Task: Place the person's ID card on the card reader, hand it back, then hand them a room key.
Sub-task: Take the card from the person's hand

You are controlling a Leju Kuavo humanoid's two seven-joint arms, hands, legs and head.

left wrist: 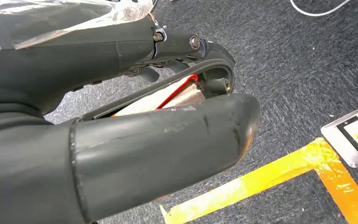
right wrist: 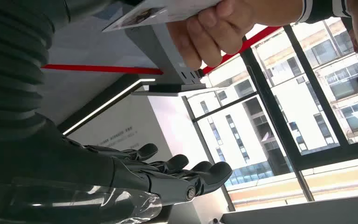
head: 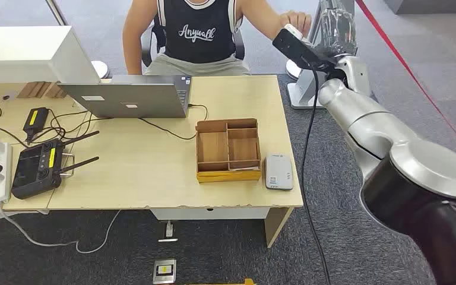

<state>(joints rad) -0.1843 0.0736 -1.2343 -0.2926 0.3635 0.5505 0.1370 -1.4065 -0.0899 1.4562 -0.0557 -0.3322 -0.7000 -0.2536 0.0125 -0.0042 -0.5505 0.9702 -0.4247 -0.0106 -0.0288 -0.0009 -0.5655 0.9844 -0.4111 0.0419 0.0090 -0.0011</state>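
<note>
Person's hand [right wrist: 223, 28] holding ID card [right wrist: 154, 11], shirt [head: 199, 32] lettered "Anywalk" — laptop [head: 133, 98] nearby

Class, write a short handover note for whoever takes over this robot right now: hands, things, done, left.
Right hand: raised, fingers spread, holding nothing. The person's hand holds the ID card beside it.
Left hand: over the floor, holding a flat card, probably the room key.
Card reader: on the table, nothing on it.
Done: unclear whether the ID was read.
Left: at least the key handover.
</note>
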